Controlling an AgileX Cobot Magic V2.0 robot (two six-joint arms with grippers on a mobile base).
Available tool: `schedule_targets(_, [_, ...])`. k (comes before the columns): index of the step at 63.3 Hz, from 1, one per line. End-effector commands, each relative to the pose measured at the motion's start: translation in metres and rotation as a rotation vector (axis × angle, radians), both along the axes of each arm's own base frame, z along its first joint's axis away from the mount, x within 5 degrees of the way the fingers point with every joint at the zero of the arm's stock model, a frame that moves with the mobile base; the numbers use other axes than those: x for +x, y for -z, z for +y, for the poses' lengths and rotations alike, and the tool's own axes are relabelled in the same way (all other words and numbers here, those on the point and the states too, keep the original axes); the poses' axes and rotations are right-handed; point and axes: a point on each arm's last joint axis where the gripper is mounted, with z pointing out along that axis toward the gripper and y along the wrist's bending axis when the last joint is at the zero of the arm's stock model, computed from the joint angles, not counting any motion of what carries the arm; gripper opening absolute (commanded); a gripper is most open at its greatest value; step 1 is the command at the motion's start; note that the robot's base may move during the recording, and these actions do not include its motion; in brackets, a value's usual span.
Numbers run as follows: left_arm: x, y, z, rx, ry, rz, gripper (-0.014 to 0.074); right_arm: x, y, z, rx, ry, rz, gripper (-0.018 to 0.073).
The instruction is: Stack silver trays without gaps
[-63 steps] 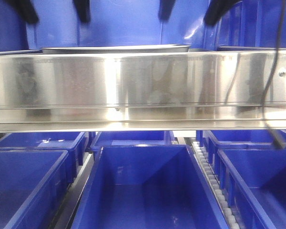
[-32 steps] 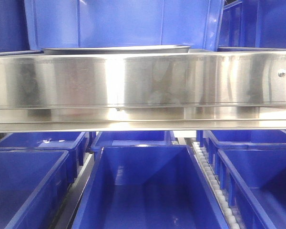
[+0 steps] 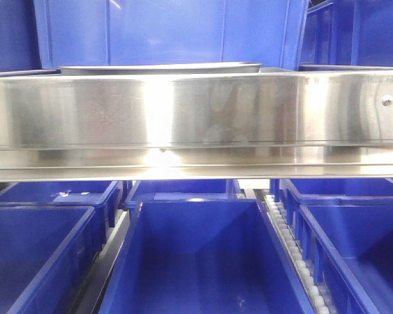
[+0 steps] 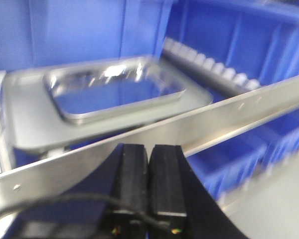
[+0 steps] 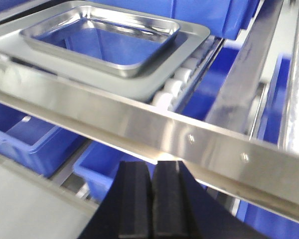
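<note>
From the front, the rail [image 3: 196,118] hides all but the trays' [image 5: 102,40] rim. They sit nested on a grey board [image 5: 184,40]. Left gripper [image 4: 148,164] and right gripper [image 5: 153,189] closed, empty.

I see a shiny, mirror-bright rectangular steel tray [image 5: 102,40], a long brushed-steel shelf rail [image 3: 196,118], glossy blue plastic bins [image 3: 196,261], matt black gripper pads [image 4: 148,179].

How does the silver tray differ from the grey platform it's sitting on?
The silver tray is shiny and mirror-like; the grey platform under it is dull and matte. The tray is the smaller of the two, leaving a border of platform showing all round. The tray is dished with a raised rim; the platform looks flat. Both are rectangular with rounded corners.
</note>
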Motion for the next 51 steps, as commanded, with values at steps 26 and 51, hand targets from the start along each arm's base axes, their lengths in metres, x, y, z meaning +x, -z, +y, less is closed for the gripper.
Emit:
schedule_targets(26, [-0.021, 0.062, 0.015, -0.195, 0.043, -0.223, -0.0048, -0.023, 0.027, -0.013, 0.130, 0.007, -0.362, 0.0047])
schedule_targets(51, [-0.020, 0.064, 0.014, -0.194, 0.044, -0.221, -0.0048, -0.023, 0.027, -0.013, 0.130, 0.007, -0.361, 0.0047])
